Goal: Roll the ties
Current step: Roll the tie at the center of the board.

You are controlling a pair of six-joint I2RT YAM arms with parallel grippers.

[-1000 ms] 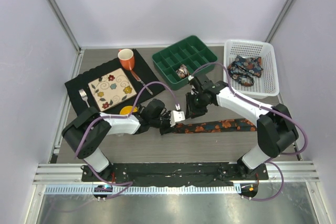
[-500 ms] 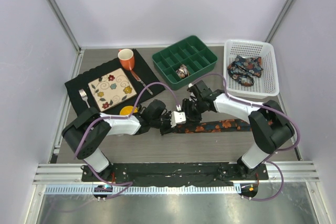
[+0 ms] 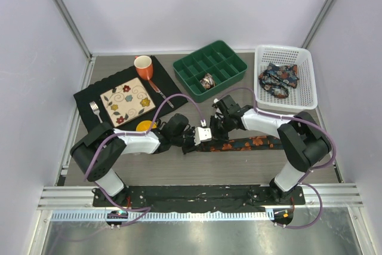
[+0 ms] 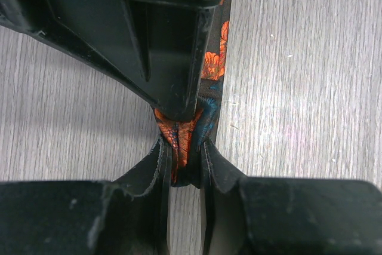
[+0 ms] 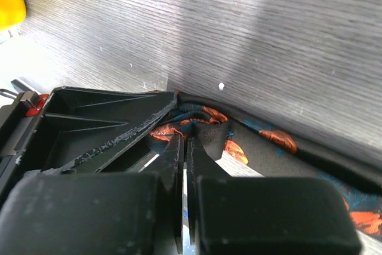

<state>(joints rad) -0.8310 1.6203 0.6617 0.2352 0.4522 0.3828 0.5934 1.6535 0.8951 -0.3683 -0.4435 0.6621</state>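
The tie (image 3: 256, 143) lies as a long flat strip across the grey table (image 3: 239, 165), with its left end bunched into a fold. The left gripper (image 4: 182, 168) pinches that fold. The right gripper (image 5: 185, 141), fingers pressed nearly together, touches it with its tips.

The table (image 3: 239, 168) is a grey wood-grain surface. At far left it carries a black placemat (image 3: 164, 73), at far centre a green compartment tray (image 3: 199, 52), and at far right a white mesh basket (image 3: 283, 49), with the tray and basket set near each other. A dark tie (image 3: 253, 143) with orange-red print lies flat as a strip right of centre, and a yellow object (image 3: 143, 126) sits just beside the placemat's near edge.
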